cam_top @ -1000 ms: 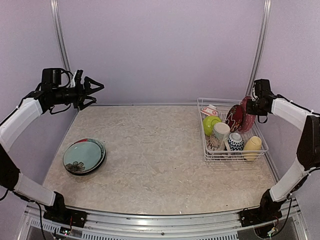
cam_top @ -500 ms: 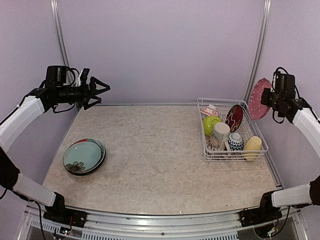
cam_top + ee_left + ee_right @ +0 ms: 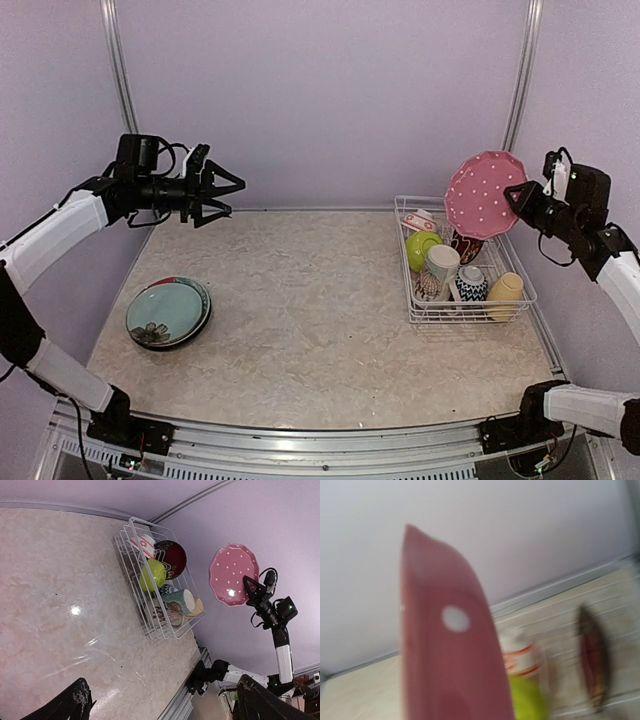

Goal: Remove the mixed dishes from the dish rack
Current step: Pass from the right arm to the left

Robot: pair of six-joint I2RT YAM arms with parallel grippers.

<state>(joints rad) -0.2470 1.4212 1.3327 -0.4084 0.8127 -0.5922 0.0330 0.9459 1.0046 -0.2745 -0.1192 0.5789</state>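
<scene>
Right gripper (image 3: 517, 192): pinched on the right edge of the pink dotted plate (image 3: 478, 195), which is held upright in the air above the far side of the dish rack (image 3: 470, 314) | left gripper (image 3: 236, 195): spread wide, raised over the far left tabletop (image 3: 300, 290) | teal plate (image 3: 165, 310): laid near left | lime-green bowl (image 3: 421, 247), pale-yellow mug (image 3: 506, 292): seen inside the rack

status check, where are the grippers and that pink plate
Right gripper shut on pink dotted plate, held aloft near the dish rack. Left gripper open, empty, far left. Nothing in the way; teal plate lies on the table.
</scene>
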